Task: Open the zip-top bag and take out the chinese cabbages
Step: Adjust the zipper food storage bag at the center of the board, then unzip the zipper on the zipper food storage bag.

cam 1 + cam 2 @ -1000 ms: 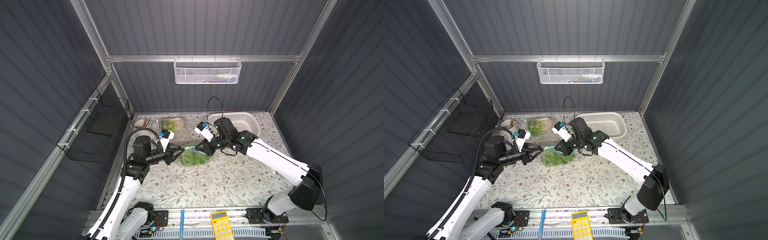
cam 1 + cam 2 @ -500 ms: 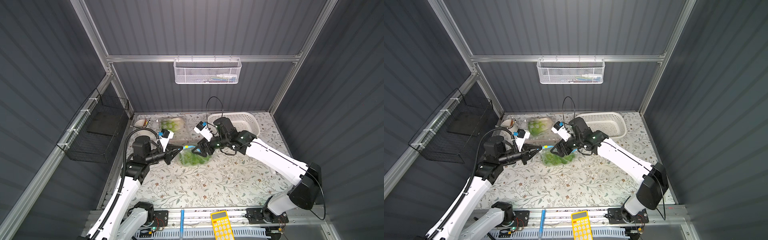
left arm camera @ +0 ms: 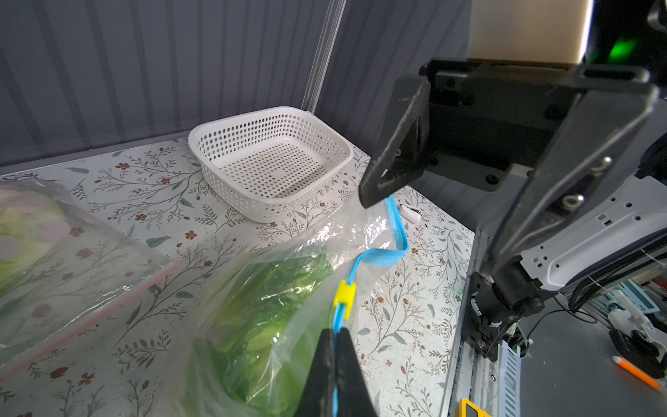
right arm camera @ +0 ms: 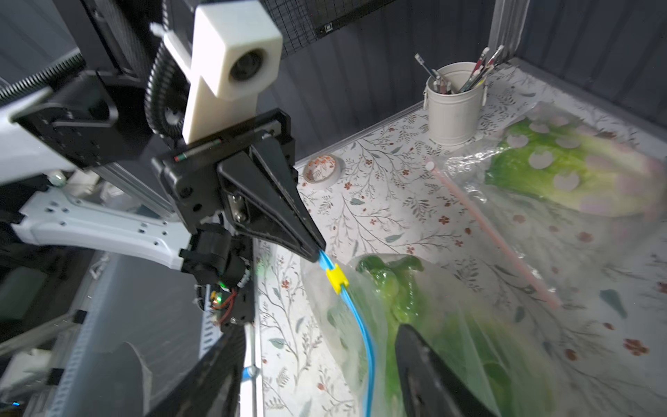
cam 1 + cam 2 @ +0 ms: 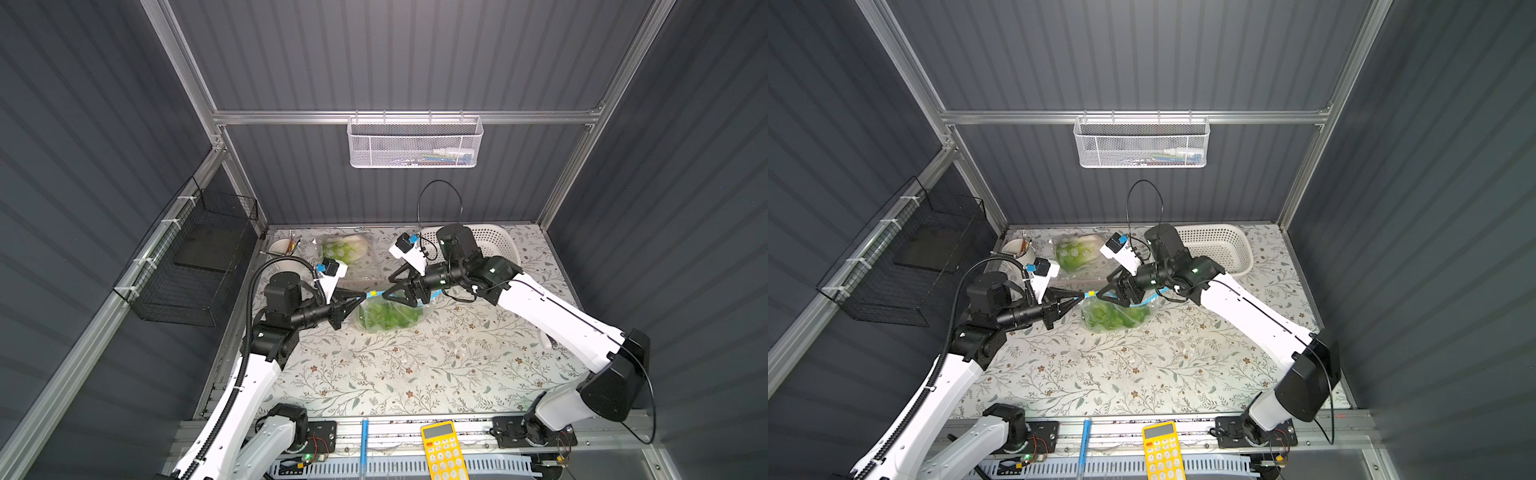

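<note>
Right pincer (image 5: pixel 388 288) has opened, zip-top bag (image 5: pixel 388 316) between its jaws

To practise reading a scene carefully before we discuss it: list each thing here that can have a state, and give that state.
left gripper: shut on the zip-top bag, at its blue zip strip.
right gripper: open, astride the strip.
zip-top bag: held up by its zip end; open or sealed, unclear.
yellow slider: near the left gripper's end.
chinese cabbages: inside the bag.
white basket: upright, empty.
pen cup: upright, holding pens.
</note>
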You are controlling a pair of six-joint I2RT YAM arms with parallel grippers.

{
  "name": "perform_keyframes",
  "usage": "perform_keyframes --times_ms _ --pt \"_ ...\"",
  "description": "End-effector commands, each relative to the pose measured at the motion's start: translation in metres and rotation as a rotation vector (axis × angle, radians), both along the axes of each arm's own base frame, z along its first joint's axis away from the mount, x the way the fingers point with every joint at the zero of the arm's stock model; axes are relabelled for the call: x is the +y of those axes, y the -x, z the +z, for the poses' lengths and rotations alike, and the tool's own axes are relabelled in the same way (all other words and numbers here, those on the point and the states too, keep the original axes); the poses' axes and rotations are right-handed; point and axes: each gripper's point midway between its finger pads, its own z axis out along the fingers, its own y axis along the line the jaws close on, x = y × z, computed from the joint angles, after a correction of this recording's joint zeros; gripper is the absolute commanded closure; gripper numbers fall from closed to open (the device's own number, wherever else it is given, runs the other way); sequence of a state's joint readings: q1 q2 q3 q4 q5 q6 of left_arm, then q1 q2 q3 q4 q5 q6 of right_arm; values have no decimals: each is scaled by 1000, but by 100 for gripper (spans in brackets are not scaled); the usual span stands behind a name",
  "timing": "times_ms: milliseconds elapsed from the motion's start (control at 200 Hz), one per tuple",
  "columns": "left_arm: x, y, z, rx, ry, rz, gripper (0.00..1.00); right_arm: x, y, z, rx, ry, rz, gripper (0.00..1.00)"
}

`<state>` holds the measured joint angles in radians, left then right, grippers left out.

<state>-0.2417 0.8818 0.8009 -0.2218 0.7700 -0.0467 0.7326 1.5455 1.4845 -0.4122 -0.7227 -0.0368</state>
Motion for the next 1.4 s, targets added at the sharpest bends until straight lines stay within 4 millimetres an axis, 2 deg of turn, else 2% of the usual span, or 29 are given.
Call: perform_keyframes --times_ms 0,65,215,570,840,1005,1201,1391 --pt "-3 4 6 -18 20 -19 100 7 4 10 -19 -35 79 37" --pt "-3 4 6 -14 23 -24 100 9 5 11 -22 -40 103 38" --pt "-4 5 6 -15 26 -30 100 16 5 11 -5 -41 149 47" --pt "-4 5 6 -16 25 -30 100 25 2 6 26 -12 202 44" --pt "-4 4 5 -15 22 -27 100 27 4 2 56 9 229 49" --pt "-5 5 5 -13 24 -33 100 28 1 -2 63 18 225 51" --pt "-6 6 4 -8 27 -49 100 32 -5 -8 80 41 217 48" --pt "-6 7 5 -14 25 -46 100 35 -6 -10 98 42 229 52"
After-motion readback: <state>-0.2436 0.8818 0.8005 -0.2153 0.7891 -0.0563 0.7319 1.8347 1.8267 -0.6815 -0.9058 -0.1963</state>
